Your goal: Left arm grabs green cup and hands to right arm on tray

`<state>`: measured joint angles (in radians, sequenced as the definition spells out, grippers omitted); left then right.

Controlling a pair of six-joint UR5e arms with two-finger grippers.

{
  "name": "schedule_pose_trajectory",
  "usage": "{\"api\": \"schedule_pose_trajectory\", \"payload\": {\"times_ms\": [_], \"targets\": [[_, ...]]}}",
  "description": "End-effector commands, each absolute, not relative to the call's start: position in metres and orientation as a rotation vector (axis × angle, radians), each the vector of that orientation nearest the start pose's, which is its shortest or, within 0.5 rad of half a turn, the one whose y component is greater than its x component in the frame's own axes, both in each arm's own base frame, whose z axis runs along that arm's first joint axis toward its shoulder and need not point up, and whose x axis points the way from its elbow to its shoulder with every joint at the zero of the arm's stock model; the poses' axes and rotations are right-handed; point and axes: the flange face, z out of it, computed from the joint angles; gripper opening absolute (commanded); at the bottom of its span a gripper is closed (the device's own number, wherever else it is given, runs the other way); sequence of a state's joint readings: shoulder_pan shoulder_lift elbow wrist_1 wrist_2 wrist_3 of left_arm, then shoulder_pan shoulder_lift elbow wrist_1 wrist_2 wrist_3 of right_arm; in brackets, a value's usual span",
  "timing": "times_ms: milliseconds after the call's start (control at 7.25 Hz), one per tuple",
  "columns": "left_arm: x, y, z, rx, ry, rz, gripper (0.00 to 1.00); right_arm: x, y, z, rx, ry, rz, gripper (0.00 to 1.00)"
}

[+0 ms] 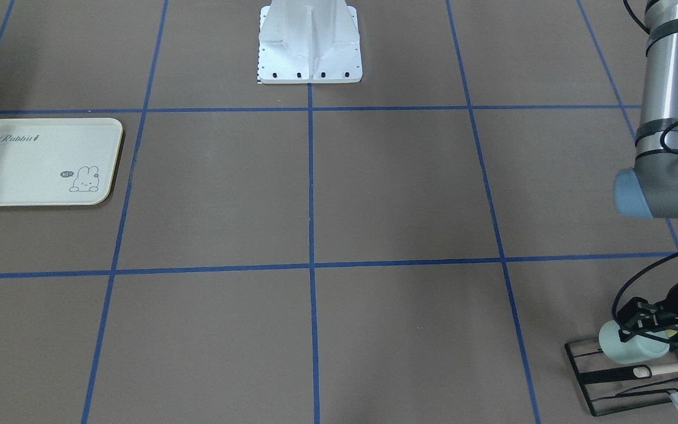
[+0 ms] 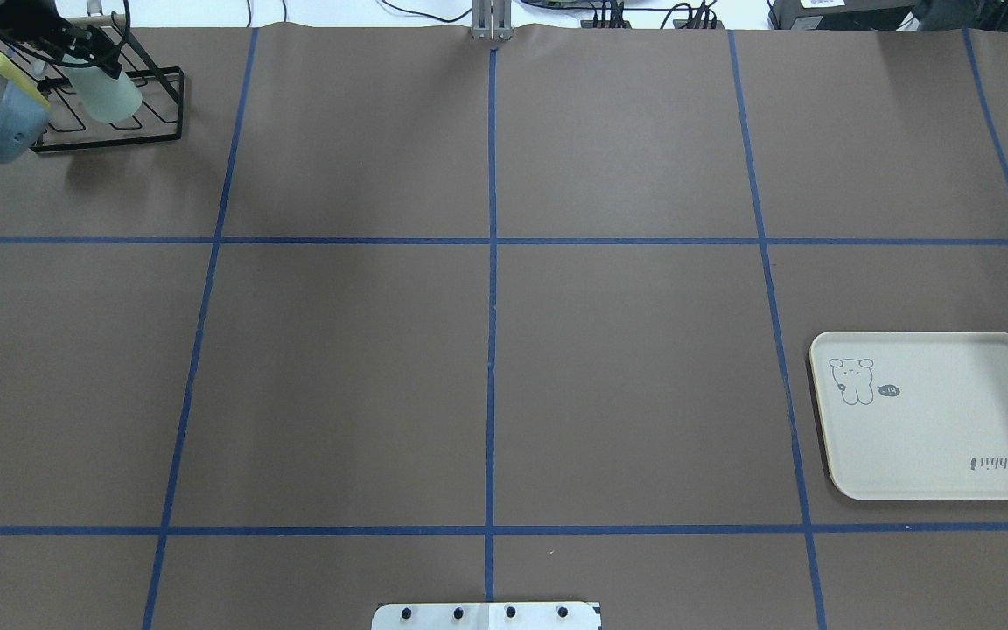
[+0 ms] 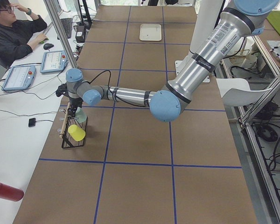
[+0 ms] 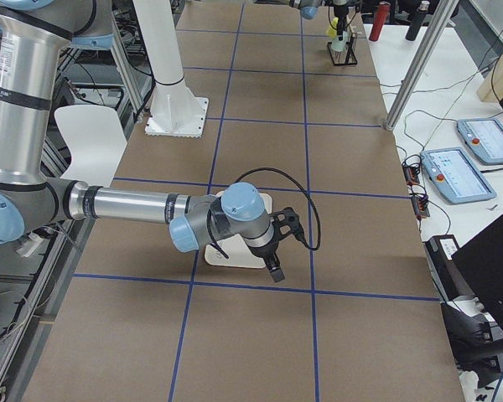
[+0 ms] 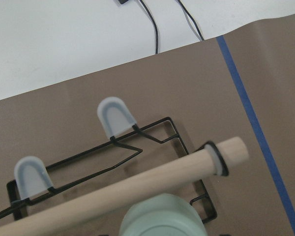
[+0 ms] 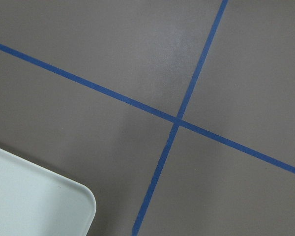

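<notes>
The green cup (image 1: 630, 347) is tilted over the black wire rack (image 1: 580, 368) at the table's far left corner. My left gripper (image 1: 639, 327) is closing on the green cup near its upper end; both also show in the overhead view, the gripper (image 2: 75, 52) and the cup (image 2: 112, 94). In the left wrist view the cup's base (image 5: 162, 219) sits at the bottom edge below a wooden rod (image 5: 137, 184). The tray (image 2: 950, 437) lies bare on the right side. My right gripper (image 4: 275, 270) hovers beside the tray; it is open.
A yellow-green cup (image 3: 76, 133) sits on the rack, half hidden by my left arm in the overhead view. The rack has pale capped pegs (image 5: 115, 115). The robot's white base (image 1: 309, 53) stands at the near middle edge. An operator (image 3: 11, 32) sits beyond the far edge.
</notes>
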<state>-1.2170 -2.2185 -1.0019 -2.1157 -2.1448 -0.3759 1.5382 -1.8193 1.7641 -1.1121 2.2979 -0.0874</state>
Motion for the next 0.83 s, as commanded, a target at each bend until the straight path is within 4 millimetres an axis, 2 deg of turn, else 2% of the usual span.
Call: {"api": "schedule_pose_trajectory", "payload": {"times_ms": [0, 276, 414, 690], "targets": [[0.195, -0.755, 0.481, 0.369, 0.736, 0.161, 0.51, 0.054, -0.41, 0.625, 0.406, -0.708, -0.26, 1.0], [0.194, -0.755, 0.48, 0.371, 0.737, 0.159, 0.09, 0.054, -0.41, 0.625, 0.403, -0.709, -0.252, 1.0], [0.191, -0.755, 0.478, 0.376, 0.738, 0.156, 0.0, 0.054, -0.41, 0.625, 0.403, -0.711, -0.251, 1.0], [0.178, -0.758, 0.462, 0.403, 0.752, 0.146, 0.0, 0.054, -0.41, 0.625, 0.402, -0.712, -0.251, 1.0]]}}
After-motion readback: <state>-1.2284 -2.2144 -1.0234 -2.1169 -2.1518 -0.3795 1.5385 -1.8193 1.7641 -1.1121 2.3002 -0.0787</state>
